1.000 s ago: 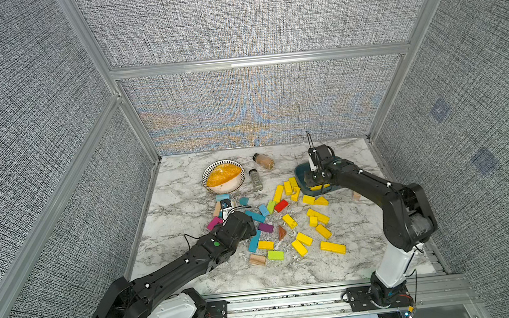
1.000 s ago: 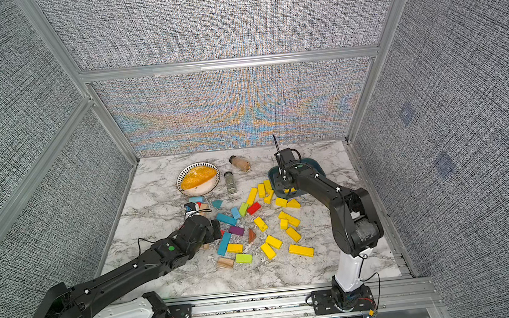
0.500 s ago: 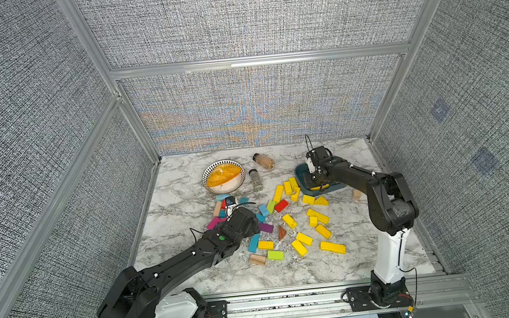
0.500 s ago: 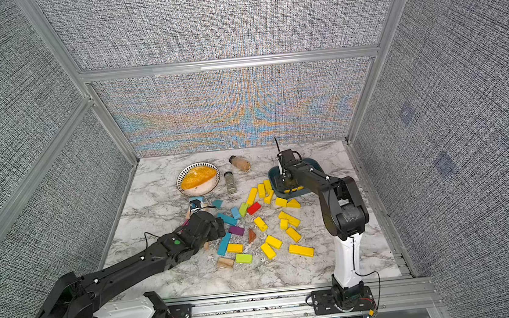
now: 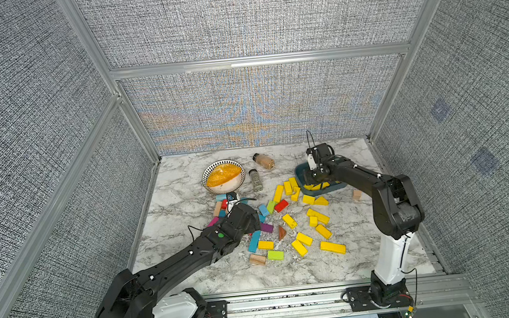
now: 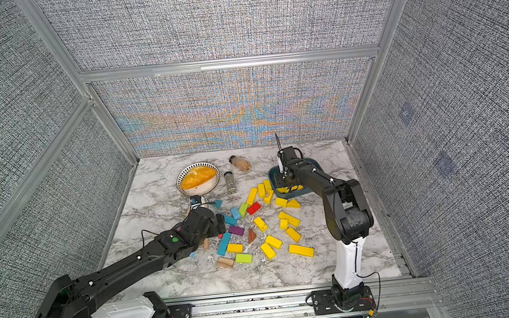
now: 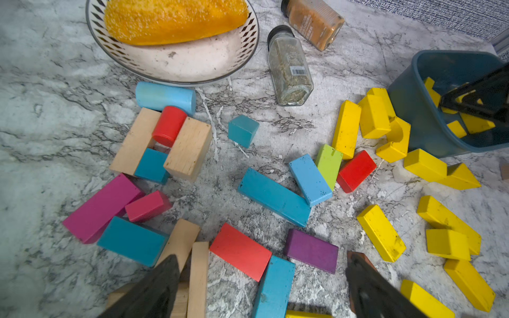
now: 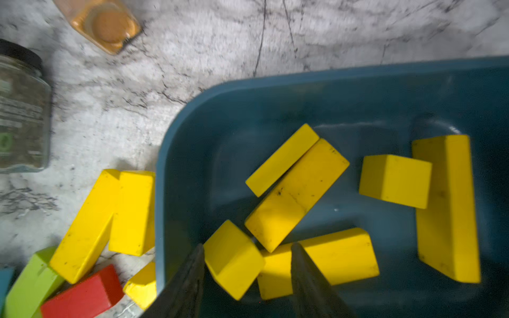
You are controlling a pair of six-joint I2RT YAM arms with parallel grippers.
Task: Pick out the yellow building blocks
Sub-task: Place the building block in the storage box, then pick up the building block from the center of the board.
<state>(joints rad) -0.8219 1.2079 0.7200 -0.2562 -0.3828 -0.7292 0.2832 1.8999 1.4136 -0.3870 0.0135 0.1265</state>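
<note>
Overhead, the right pincer (image 8: 248, 275) hangs parted above a yellow block (image 8: 232, 258) in the bin (image 8: 192, 115), apparently releasing it; the left pincer (image 7: 261, 289) gapes empty over the worktop (image 7: 55, 82).

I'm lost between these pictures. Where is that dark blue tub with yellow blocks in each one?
Top views: the blue tub sits at the table's far right, under the right arm's tool.
Left wrist view: at the right edge.
Right wrist view: fills the right and lower part, yellow blocks inside.
Shared landmark: the green-herb spice jar.
</note>
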